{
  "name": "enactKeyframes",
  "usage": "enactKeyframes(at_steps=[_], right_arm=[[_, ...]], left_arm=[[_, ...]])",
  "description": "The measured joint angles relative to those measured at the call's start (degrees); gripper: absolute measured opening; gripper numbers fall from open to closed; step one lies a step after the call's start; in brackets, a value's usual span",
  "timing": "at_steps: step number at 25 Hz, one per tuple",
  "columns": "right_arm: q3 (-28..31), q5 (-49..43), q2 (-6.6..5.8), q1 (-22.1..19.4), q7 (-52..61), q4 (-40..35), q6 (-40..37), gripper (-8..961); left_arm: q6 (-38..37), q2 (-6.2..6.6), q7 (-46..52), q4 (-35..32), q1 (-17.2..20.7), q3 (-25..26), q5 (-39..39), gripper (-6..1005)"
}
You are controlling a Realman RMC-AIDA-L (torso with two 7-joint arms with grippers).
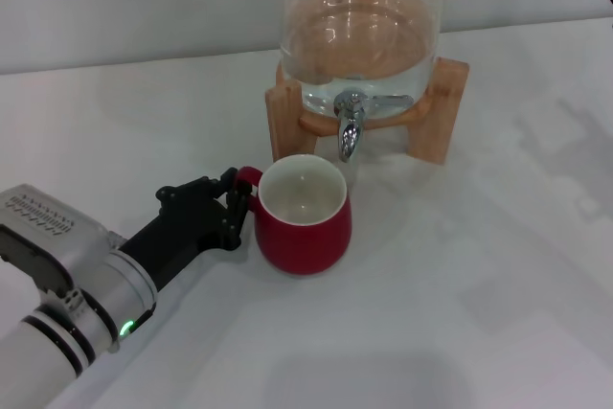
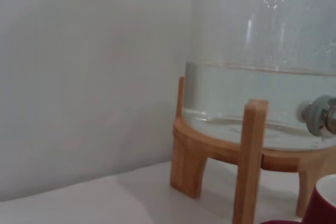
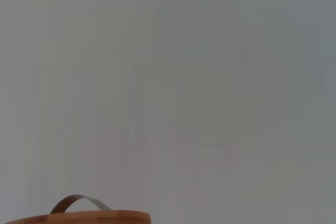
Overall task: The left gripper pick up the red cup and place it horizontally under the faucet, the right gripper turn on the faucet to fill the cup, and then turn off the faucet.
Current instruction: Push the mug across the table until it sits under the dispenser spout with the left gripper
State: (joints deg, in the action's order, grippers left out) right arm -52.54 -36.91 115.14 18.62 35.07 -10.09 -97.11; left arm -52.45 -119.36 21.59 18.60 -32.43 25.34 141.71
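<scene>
Head view: red cup [image 1: 305, 222] stands upright on the white table [image 1: 479, 284], mouth up, cream inside showing, just in front of and slightly left of the faucet [image 1: 351, 126]. Spout hangs above the cup's far right rim; cup and spout are apart. Left gripper [image 1: 235, 206] reaches in from the lower left on its silver arm [image 1: 67, 284], green light lit, black fingers [image 1: 233, 189] narrowed about the cup's small handle at the cup's left side; looks clamped on the handle, though the contact itself is partly hidden. Dispenser [image 1: 362, 35] sits behind on its wooden stand [image 1: 450, 107], glass holding clear water in its lower part. Left wrist view: stand legs and glass close up, faucet [image 2: 320, 116] at the edge, a corner of the cup [image 2: 323, 203] low in the corner. Right wrist view: mostly blank wall, with a wooden lid [image 3: 79, 216] and its thin metal handle [image 3: 79, 202] at the edge. Right gripper is not seen in any view; cannot tell its state.
</scene>
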Motion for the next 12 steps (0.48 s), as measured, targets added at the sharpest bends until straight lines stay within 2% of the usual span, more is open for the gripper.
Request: enactKeyframes(at_steps=[12], right_arm=[[-0.10, 0.00, 0.00, 0.10, 0.00, -0.19, 0.08, 782]], left_arm=[[2.36, 0.00, 0.81, 0.23, -2.40, -0.07, 1.38, 132]])
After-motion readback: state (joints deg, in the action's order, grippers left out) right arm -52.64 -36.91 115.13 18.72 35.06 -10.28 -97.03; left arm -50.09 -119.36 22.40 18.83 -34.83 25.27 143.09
